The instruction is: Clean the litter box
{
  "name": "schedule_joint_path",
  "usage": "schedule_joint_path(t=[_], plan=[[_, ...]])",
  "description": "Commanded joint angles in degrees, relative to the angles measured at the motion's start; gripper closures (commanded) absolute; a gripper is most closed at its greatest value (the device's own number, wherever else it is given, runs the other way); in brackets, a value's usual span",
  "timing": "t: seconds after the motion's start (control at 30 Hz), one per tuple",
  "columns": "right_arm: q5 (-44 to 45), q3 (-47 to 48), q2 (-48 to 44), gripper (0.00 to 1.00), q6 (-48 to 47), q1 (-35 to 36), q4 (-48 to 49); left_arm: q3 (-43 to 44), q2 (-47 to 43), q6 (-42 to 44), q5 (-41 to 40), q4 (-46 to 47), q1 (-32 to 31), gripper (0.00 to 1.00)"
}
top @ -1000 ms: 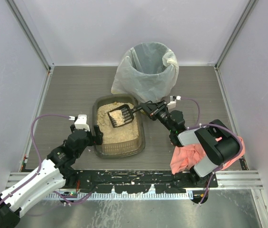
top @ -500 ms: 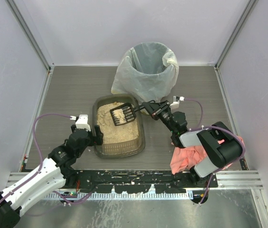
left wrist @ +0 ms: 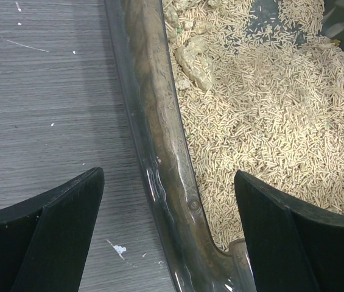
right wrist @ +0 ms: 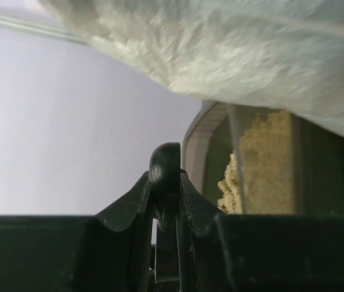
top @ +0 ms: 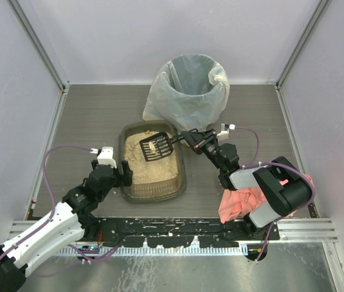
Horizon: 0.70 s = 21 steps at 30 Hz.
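the litter box (top: pixel 153 193) sits in the middle of the tabletop (top: pixel 92 121), its long sides running from near to far, with tan litter (top: pixel 159 169) across its floor and a few paler clumps (left wrist: pixel 196 55) by the left wall; a black slotted scoop (top: pixel 157 146) hangs over the far half of the box with one pale lump (top: pixel 150 145) on its blade, its handle clamped between the closed fingers of the right gripper (top: pixel 191 136), which reaches in from the box's far right corner; the left gripper (top: pixel 123 172) stands wide open astride the left rim near the near corner, one finger (left wrist: pixel 68 207) over the tabletop, the other over the litter, gripping nothing; a white-bagged bin (top: pixel 190 85) stands just beyond the box towards the far edge, and a pink cloth (top: pixel 242 204) lies by the near right corner under the right arm
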Motion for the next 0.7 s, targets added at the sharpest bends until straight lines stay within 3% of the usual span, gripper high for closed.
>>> schedule_joint_path(t=[0.0,0.07,0.17,0.3,0.43,0.53,0.67], plan=[[0.3,0.6,-1.9,0.99,-1.2,-0.7,2.7,2.0,-0.6,0.2,-0.2,3.4,-0.1,0.11],[-1.4,1.9,-0.9,0.99,-2.6,1.1,3.0,2.0,-0.5,0.0,-0.6,3.5,-0.1,0.11],[5.5,-3.9,-2.4,0.99,2.4,-2.0,5.4,2.3,0.0,0.3,0.3,3.4,-0.1,0.11],[-1.8,2.8,-0.6,0.99,-2.6,1.9,3.3,2.2,0.0,0.1,-0.4,3.6,-0.1,0.11],[4.9,-2.8,-3.6,0.99,1.0,-2.0,3.1,2.3,0.0,0.2,0.2,3.4,-0.1,0.11],[-2.0,2.7,-1.9,0.99,-3.6,1.3,1.2,2.1,-0.2,0.1,-0.4,3.6,-0.1,0.11],[4.6,-2.5,-5.7,0.99,-1.1,-1.6,1.4,2.3,0.2,0.4,0.5,3.5,-0.1,0.11]])
